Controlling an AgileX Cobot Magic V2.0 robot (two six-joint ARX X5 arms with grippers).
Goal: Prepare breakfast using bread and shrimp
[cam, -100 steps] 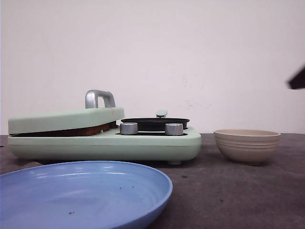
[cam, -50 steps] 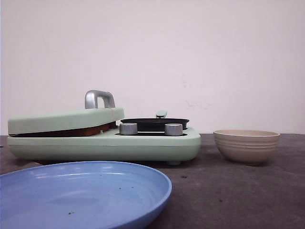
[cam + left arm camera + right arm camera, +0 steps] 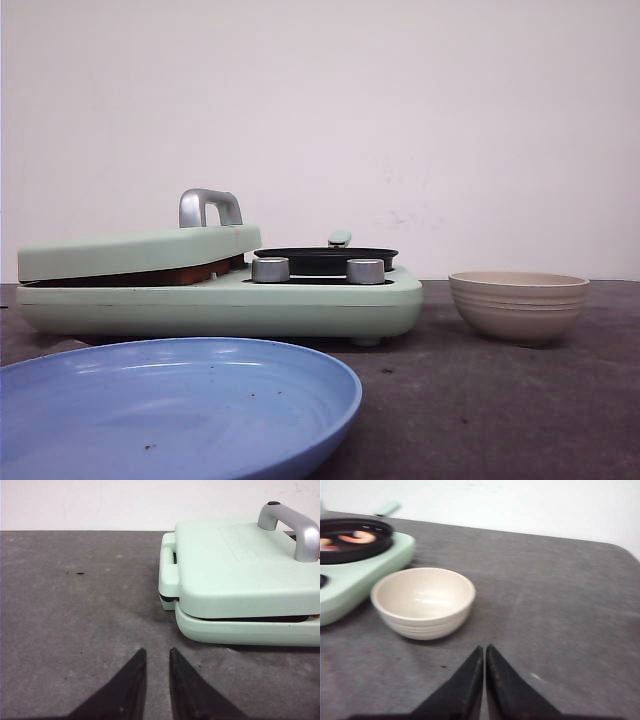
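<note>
Right wrist view: orange-pink shrimp pieces [image 3: 359, 537] lying in round black pan [image 3: 350, 542] on mint-green breakfast maker [image 3: 220, 295]; bread hidden, probably under its lowered lid [image 3: 240, 570]; empty beige ribbed bowl [image 3: 423, 602] beside; right claw [image 3: 484, 652] pinched together, left claw [image 3: 157, 655] narrowly parted, both holding nothing above grey tabletop [image 3: 555, 605]; blue plate [image 3: 170, 410] waiting; advice: lift lid by silver handle [image 3: 292, 527], squarely.

Blue plate [image 3: 180, 400]; beige bowl [image 3: 518, 306]

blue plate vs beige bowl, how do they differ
The blue plate is wide and shallow; the beige bowl is smaller and deep. The plate sits nearest the camera on the left, the bowl farther back on the right beside the green cooker. Both hold no food.
</note>
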